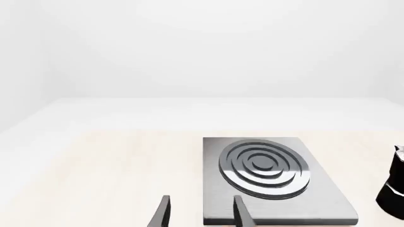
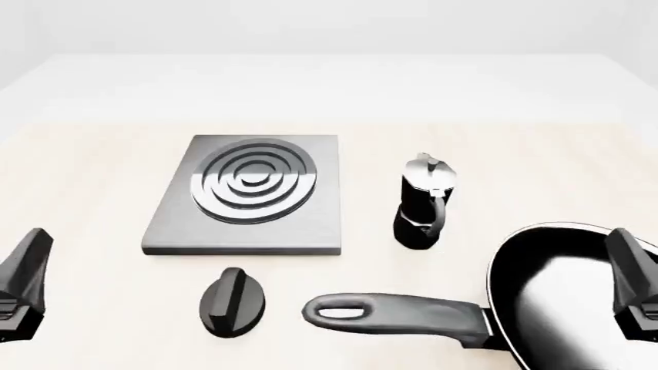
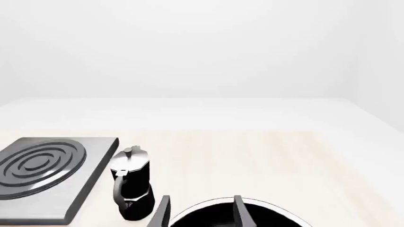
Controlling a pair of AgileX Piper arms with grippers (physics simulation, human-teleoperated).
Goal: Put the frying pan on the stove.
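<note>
Table [image 2: 92,162] of pale wood runs wide, bare on its far strip and left side. Pan [image 2: 560,297] sits at the near right corner, its bowl cut by the frame edge, handle pointing left along the near edge toward the knob [image 2: 233,302]. Stove [image 2: 250,193] lies flat left of centre, well apart from the pan, open tabletop between them. Moka pot [image 2: 421,204] stands upright just right of the stove. Left gripper [image 1: 200,213] hangs near the stove's near edge, fingers spread, holding nothing. Right gripper [image 3: 200,213] hangs over the pan's rim, fingers spread, holding nothing
</note>
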